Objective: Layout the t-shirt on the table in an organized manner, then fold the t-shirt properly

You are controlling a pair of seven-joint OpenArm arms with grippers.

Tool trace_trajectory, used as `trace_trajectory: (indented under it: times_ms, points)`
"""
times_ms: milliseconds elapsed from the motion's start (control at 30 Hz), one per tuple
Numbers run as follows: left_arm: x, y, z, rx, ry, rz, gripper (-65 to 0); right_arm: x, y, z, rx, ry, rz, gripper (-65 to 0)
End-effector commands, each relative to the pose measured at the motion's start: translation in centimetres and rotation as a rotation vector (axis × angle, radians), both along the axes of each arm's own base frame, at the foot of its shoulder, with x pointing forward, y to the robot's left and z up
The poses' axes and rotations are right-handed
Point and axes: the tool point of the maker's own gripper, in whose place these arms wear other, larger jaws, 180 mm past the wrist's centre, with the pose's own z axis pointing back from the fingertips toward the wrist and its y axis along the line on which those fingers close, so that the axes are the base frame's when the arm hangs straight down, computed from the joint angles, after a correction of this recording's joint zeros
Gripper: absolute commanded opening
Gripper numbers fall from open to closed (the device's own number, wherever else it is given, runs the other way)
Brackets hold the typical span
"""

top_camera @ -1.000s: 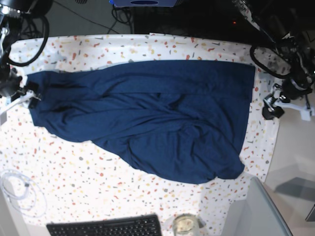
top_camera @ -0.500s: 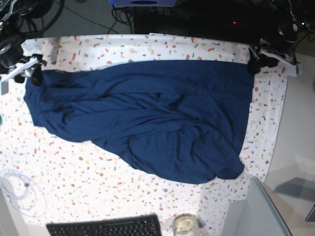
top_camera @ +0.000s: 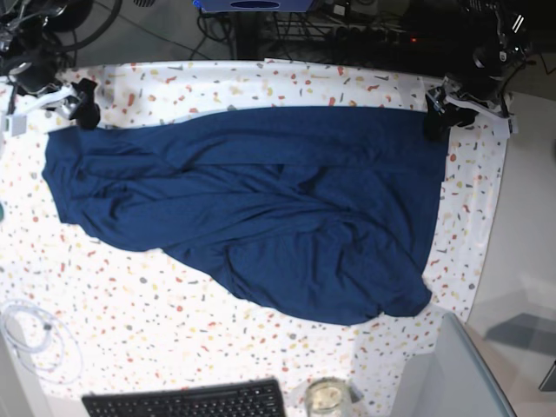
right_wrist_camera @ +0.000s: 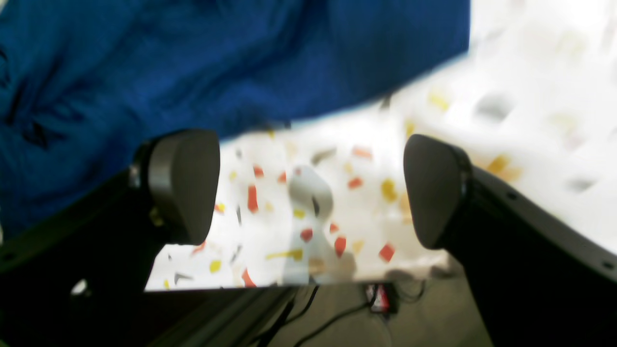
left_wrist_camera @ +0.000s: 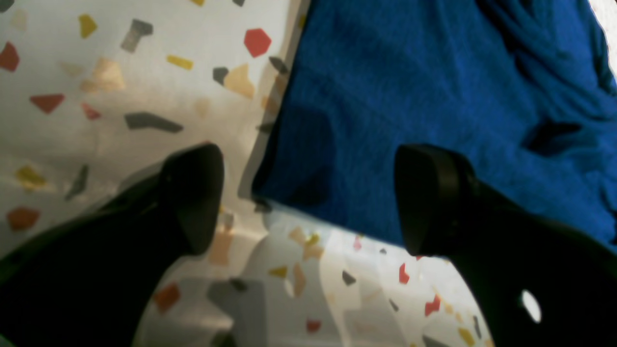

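The t-shirt [top_camera: 261,208] is soft, wrinkled matt fabric; the table [top_camera: 174,321] wears smooth speckled cloth

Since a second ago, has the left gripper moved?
Yes. In the base view the left gripper has gone up and inward, from off the table edge to the t-shirt corner.

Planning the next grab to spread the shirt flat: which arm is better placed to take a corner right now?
Left, probably. The left gripper is open with the t-shirt corner between its fingers. The right gripper, also open, frames only the table.
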Motion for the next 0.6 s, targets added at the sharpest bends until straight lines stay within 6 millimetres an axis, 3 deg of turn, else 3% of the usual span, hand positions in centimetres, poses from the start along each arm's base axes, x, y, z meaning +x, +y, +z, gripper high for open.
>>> trace_trajectory:
  times_ms: [0, 200, 300, 367, 567]
  points:
    - [0.5, 0.3, 0.2, 0.013, 0.003, -0.013, -12.5, 1.6, -0.9, 1.1, -0.006, -0.070, -0.014, -10.1]
    - [1.5, -0.6, -0.6, -0.030, -0.001, 0.006, -12.7, 2.6, -1.8, -0.7, 0.047, -0.050, -0.031, -10.5]
    - [2.2, -2.4, -1.5, -0.062, 0.014, -0.032, -14.2, 3.0, -2.1, -1.7, 0.082, -0.031, -0.039, -10.7]
    - [2.3, -3.2, -2.0, -0.077, 0.023, -0.046, -22.4, 3.1, -2.3, -2.2, 0.097, -0.020, -0.042, -10.7]
    - [2.4, -3.0, -2.0, -0.075, 0.012, -0.035, -57.4, 4.6, -3.0, -2.6, 0.111, -0.100, -0.118, -10.8]
